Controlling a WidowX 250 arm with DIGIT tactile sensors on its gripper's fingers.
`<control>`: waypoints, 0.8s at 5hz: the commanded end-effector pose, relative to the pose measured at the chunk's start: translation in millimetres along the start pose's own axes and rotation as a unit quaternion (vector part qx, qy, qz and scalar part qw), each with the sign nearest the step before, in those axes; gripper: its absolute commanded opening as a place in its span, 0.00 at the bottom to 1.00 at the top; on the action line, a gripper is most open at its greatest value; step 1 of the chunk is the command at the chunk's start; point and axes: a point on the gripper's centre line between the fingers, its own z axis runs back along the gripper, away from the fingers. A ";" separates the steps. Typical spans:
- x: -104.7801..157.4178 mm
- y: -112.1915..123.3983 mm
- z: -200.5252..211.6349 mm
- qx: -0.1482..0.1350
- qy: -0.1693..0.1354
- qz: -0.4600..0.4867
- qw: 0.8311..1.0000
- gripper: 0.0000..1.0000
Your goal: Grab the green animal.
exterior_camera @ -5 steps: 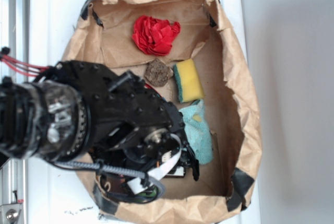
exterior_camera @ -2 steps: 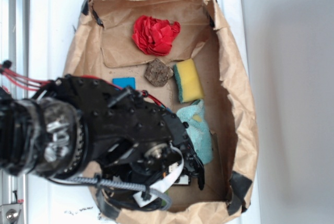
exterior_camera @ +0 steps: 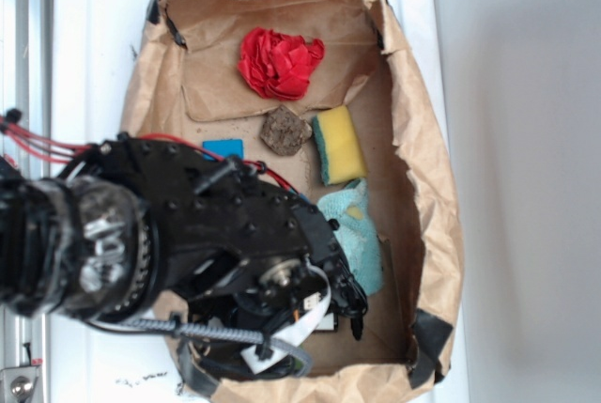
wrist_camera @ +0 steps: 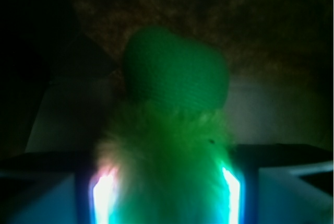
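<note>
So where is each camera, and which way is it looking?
Exterior: sits above, looking straight down into the paper bag holding a sponge and cloth; the black arm fills the lower left.
Wrist: sits on the gripper, looking between its fingers at the green animal.
Shared: only the brown bag floor; the arm hides the animal from above.

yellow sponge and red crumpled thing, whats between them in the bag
In the exterior view, a small brown lump sits on the bag floor between the red crumpled thing and the yellow sponge, right beside the sponge.
</note>
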 end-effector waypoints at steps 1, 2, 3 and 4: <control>-2.4 5.3 27.3 0.089 0.041 0.172 0.980 0.00; -9.0 4.1 33.4 0.107 0.060 0.242 0.963 0.00; -11.4 3.4 38.3 0.122 0.074 0.293 0.945 0.00; -15.4 7.8 44.0 0.131 0.078 0.378 0.913 0.00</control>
